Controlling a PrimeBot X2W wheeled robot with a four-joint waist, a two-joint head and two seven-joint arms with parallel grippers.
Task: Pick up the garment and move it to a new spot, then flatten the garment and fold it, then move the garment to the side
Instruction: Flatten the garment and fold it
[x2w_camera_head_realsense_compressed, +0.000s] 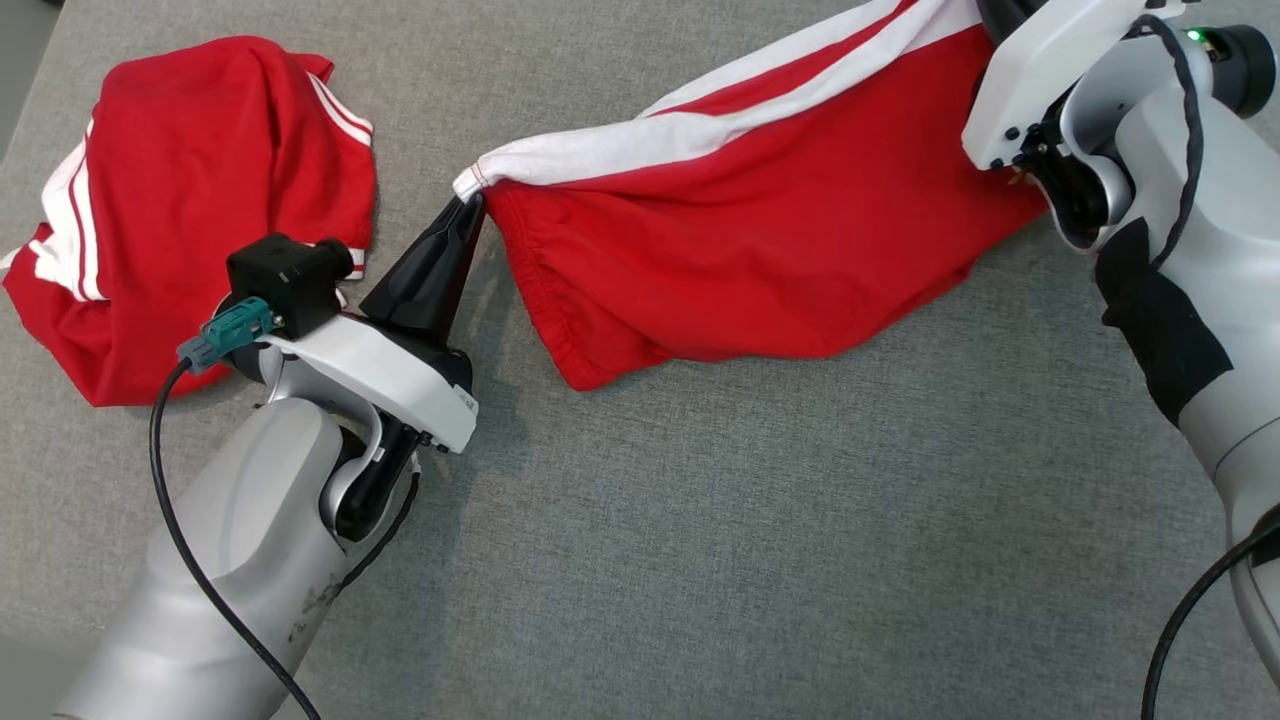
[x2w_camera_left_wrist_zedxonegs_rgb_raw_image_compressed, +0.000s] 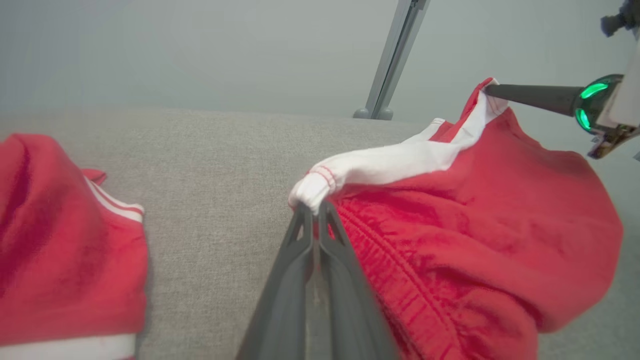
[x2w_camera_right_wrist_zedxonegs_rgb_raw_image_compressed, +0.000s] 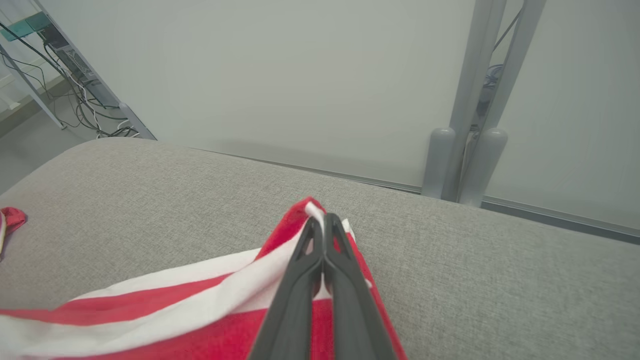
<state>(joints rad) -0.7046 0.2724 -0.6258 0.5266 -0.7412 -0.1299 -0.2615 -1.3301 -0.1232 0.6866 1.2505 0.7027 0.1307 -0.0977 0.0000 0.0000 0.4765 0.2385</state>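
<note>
The garment (x2w_camera_head_realsense_compressed: 760, 250), a pair of red shorts with white side stripes, hangs stretched between both arms above the middle of the grey padded surface (x2w_camera_head_realsense_compressed: 760, 520). Its lower red body sags down and seems to brush that surface. The left claw (x2w_camera_head_realsense_compressed: 468, 205) is pinched tight on the white corner at the gathered waistband. The right claw (x2w_camera_right_wrist_zedxonegs_rgb_raw_image_compressed: 324, 220) is pinched tight on the far end of the same striped edge.

The cloth looks light, soft and limp, so it will probably drape and bunch wherever it goes unsupported. The stitched corners and the elastic waistband appear to be the firmest places to grip, and thin single layers may slip.

The long axis follows the taut white stripe from claw to claw. In the head view it rises from centre-left to upper right, with the waistband end toward the robot's left. A second red garment (x2w_camera_head_realsense_compressed: 200, 190) lies crumpled further left, apart from it.
</note>
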